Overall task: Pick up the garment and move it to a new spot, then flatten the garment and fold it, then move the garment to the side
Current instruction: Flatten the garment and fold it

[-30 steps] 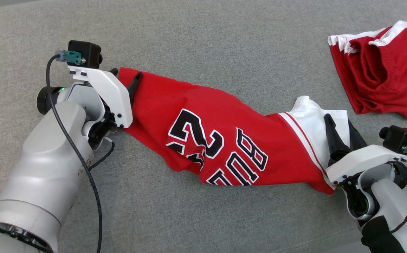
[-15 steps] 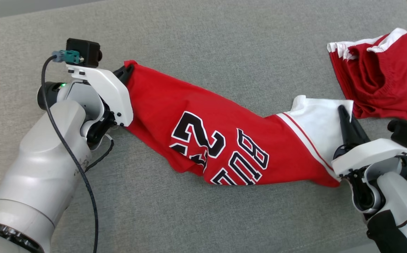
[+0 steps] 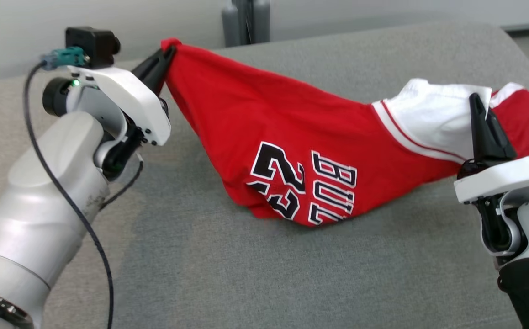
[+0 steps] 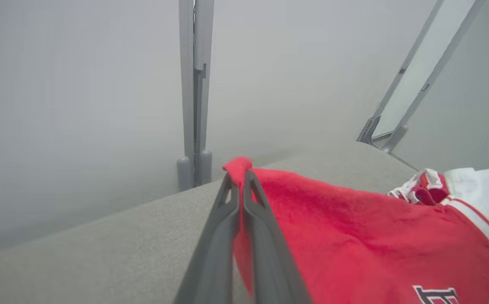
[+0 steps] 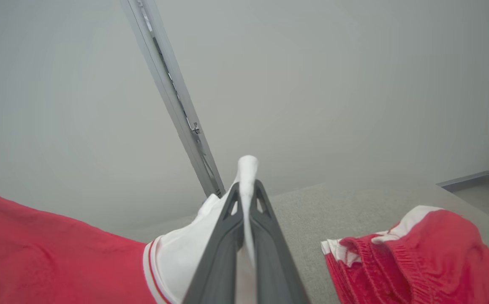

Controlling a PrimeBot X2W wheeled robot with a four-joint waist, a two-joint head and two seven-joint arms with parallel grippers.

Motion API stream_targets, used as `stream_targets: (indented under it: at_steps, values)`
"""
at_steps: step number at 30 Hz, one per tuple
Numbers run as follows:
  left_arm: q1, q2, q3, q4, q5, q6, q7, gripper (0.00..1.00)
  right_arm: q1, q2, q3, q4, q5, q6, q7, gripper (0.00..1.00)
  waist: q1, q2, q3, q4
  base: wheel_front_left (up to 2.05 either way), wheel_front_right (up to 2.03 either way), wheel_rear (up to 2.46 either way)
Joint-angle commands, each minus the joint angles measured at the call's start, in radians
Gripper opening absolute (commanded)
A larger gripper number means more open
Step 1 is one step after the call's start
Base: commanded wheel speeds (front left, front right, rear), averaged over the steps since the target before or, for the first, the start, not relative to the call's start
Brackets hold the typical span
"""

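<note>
Garment [image 3: 292,123] hangs mid-pickup between left gripper [image 3: 168,51] and right gripper [image 3: 478,103], jaws clamped on its ends; next needs a level carry.

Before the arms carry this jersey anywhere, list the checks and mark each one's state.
1. The left gripper shut on a red corner of the jersey: ok.
2. The right gripper shut on its white edge: ok.
3. Cloth clear of the grey surface: not ok, its lower fold seems to rest there.
4. Cloth stretched flat between the grippers: not ok, it sags in the middle.
5. The second red garment free of the held one: ok, it lies apart in the right wrist view.
</note>
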State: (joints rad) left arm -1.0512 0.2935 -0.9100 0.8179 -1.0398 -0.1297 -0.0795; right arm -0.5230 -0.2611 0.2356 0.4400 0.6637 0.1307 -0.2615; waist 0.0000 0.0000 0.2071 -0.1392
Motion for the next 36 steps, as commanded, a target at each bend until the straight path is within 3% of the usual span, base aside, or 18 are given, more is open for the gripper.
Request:
stream_targets:
  at_steps: [1,14,25,36]
  values:
    - [-0.023,0.020,0.000,-0.013,-0.007,-0.001,-0.023,0.00,-0.021,-0.017,0.006,-0.003,-0.006,0.000,-0.006,0.00,0.0000,0.0000,-0.054,0.027,0.00,0.00,0.00]
    - [-0.066,0.125,-0.030,-0.129,-0.068,-0.001,-0.095,0.00,-0.224,-0.135,0.086,-0.022,-0.016,0.000,0.030,0.00,0.0000,0.0000,-0.188,0.074,0.00,0.00,0.00]
    - [-0.028,0.223,-0.030,-0.242,-0.104,0.000,-0.109,0.00,-0.298,-0.218,0.087,-0.077,-0.033,0.000,0.049,0.00,0.0000,0.0000,-0.216,0.107,0.00,0.00,0.00]
    - [-0.014,0.307,0.005,-0.386,-0.119,0.050,-0.103,0.00,-0.336,-0.251,0.044,-0.173,-0.049,0.000,0.094,0.00,0.0000,0.0000,-0.222,0.128,0.00,0.00,0.00]
